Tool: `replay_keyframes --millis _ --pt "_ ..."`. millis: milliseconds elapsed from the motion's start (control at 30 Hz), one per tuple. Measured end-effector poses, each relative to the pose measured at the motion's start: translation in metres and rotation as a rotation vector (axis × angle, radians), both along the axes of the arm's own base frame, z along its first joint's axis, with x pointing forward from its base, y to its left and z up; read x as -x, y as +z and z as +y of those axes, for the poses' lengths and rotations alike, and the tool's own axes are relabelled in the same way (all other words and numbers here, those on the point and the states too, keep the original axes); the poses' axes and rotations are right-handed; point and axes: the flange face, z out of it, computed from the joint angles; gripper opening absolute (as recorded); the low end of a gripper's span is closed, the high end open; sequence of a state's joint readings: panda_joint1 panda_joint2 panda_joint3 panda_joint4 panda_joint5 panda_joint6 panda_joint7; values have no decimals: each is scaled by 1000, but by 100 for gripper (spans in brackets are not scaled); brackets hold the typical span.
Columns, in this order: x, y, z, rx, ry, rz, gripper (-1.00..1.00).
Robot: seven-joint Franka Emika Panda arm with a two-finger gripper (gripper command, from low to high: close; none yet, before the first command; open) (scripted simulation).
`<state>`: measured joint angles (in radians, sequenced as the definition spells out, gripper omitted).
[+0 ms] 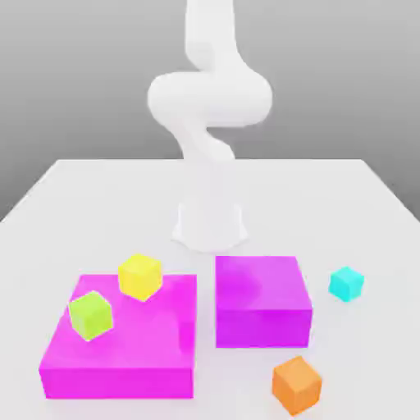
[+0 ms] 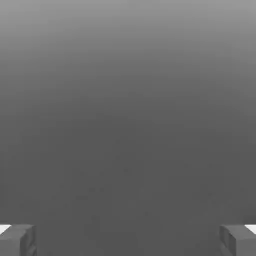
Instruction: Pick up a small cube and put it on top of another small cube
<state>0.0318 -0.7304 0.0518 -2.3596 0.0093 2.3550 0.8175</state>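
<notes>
Gripper (image 2: 128, 240), jaws wide apart, is being readied; cyan cube (image 1: 346, 284), right of frame, should be approached squarely.

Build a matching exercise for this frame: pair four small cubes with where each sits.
Things:
1. cyan cube
2. orange cube
3. yellow cube
4. green cube

Places:
A. table, in front of the smaller magenta block
B. larger magenta block, far edge
C. table, on the exterior view's right of the smaller magenta block
D. larger magenta block, nearer its left edge

Pairs: 1-C, 2-A, 3-B, 4-D
</notes>
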Motion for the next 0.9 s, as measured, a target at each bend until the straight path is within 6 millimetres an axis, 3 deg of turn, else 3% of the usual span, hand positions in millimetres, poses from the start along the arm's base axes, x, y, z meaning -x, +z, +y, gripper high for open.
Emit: replay_keyframes --millis 133,300,400,467,600,667,900 --pt "-28 -99 71 34 107 139 0" --pt "-15 -224 149 85 242 307 0" --pt "15 -300 187 122 328 411 0" --pt "46 -351 208 151 390 486 0" --pt "138 -449 234 225 533 648 0" --pt "163 -471 240 245 579 679 0" --pt "162 -512 238 232 562 692 0"
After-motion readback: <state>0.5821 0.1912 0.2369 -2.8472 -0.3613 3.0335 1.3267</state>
